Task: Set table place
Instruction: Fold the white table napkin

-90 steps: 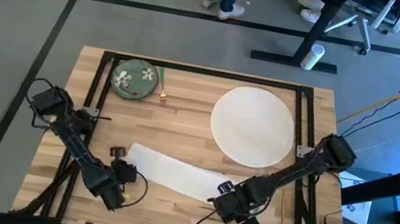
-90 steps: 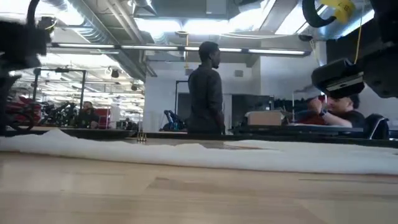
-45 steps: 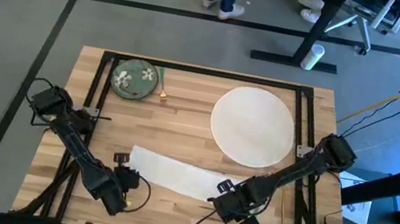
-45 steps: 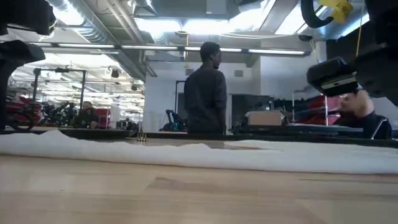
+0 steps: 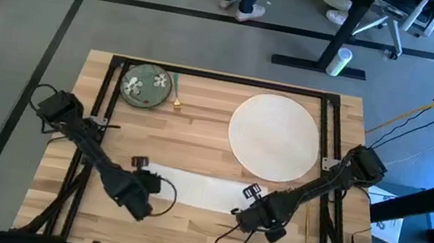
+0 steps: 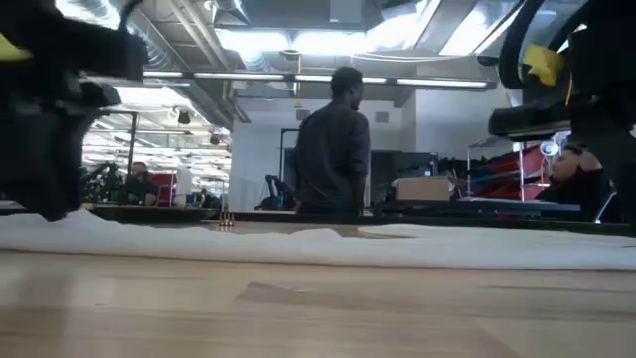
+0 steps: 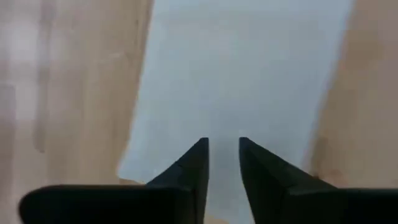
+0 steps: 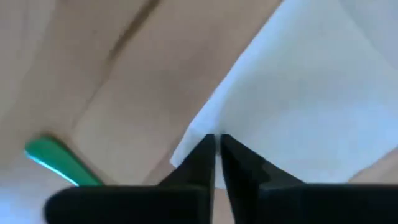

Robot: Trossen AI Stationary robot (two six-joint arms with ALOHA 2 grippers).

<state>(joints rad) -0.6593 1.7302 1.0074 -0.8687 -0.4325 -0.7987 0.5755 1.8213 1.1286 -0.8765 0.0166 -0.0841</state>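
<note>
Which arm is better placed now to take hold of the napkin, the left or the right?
The right. Its pincer sits nearly shut at a corner of the napkin. The left pincer is over the napkin's other end with its fingers apart, so it seems less ready.

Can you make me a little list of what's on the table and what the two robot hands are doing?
table: light wood, black frame bars
white round placemat: far right part, nothing on it
green flowered dish: far left corner
gold cutlery piece: right beside the dish
white napkin: long strip along the near edge
left gripper: at the napkin's left end, fingers slightly apart
right gripper: at the napkin's right end, fingers almost closed at its edge
</note>
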